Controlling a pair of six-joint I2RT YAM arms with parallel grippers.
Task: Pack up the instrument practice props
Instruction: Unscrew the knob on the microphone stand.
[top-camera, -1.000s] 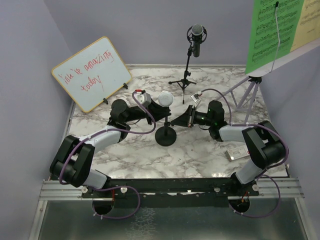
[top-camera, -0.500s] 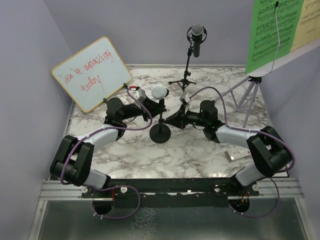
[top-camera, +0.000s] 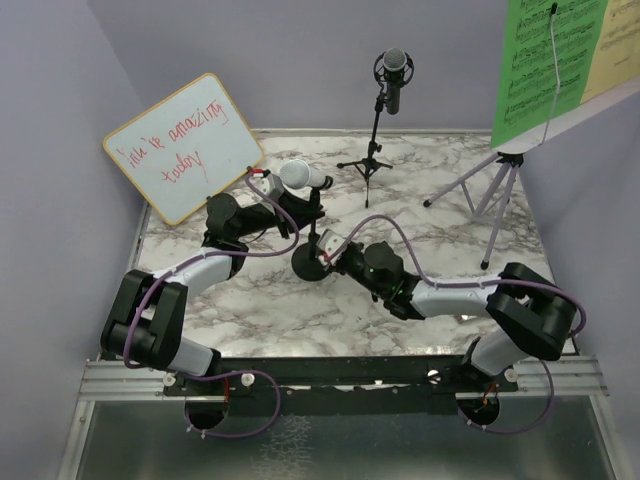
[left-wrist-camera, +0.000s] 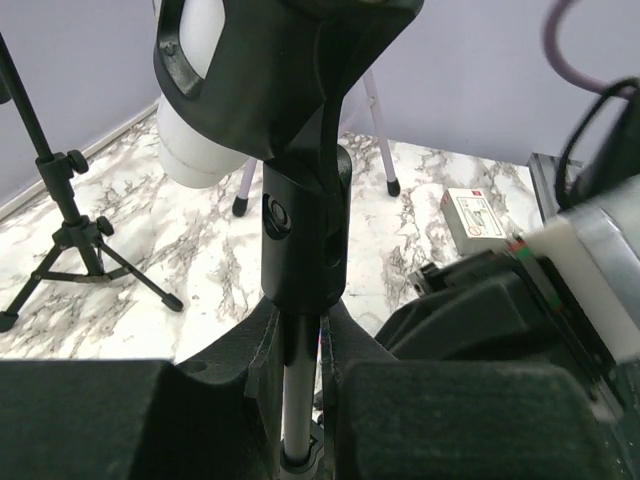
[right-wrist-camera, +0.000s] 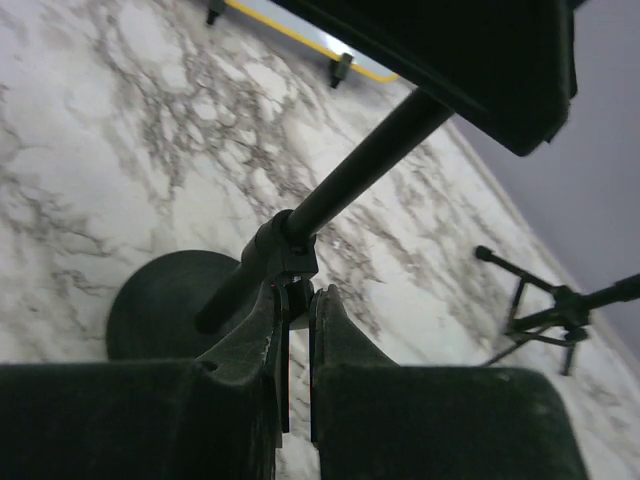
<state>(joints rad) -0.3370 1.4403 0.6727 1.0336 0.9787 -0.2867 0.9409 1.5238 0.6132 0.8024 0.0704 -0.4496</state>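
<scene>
While the black round-base mic holder (top-camera: 303, 266) sits left of centre on the surface (top-camera: 250, 310), left jaws pinch its rod; right jaws clamp its lower joint, seemingly near the base.

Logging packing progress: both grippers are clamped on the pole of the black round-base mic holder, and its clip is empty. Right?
Not quite. The clip is not empty: the top external view shows a grey-headed microphone sitting in it. The left gripper and right gripper are indeed clamped on the pole of the black round-base mic holder.
</scene>
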